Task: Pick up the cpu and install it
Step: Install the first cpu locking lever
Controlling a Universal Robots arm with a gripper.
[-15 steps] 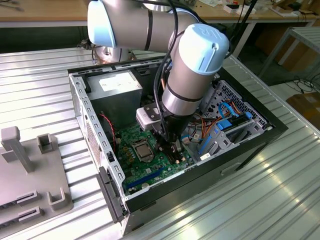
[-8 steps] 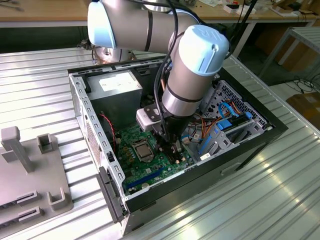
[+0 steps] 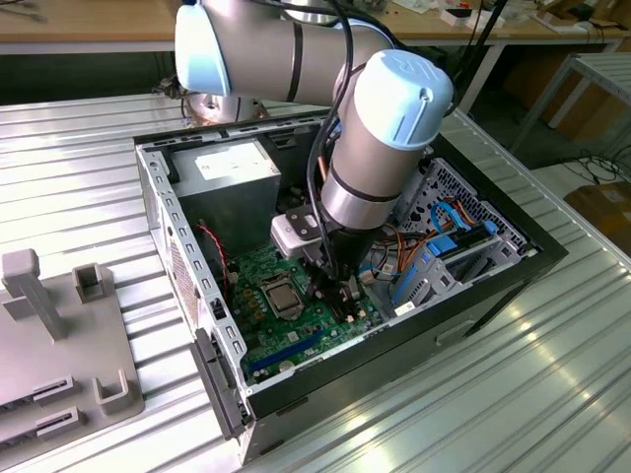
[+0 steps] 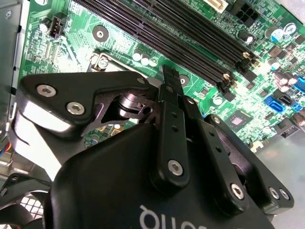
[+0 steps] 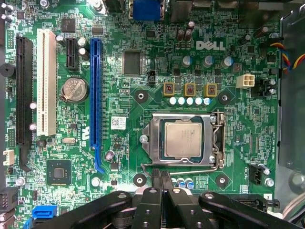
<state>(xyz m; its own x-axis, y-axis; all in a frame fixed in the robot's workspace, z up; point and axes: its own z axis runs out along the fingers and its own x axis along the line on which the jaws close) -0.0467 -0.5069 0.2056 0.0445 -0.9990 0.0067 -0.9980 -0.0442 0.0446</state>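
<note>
CPU (image 5: 183, 139) work appears nearly finished: the hand (image 5: 161, 175) hangs just beside the socket (image 5: 186, 140), its slim black fingers (image 5: 165, 177) pressed together on nothing. The chip, a flat silvery square, already lies in the socket's metal frame on the green motherboard (image 5: 143, 62), inside the open case (image 3: 187, 261) near the middle of the ribbed metal worktop (image 3: 513, 394). I judge the placing done; clamping the frame would call for a fine push on the thin wire lever (image 5: 220, 138).
</note>
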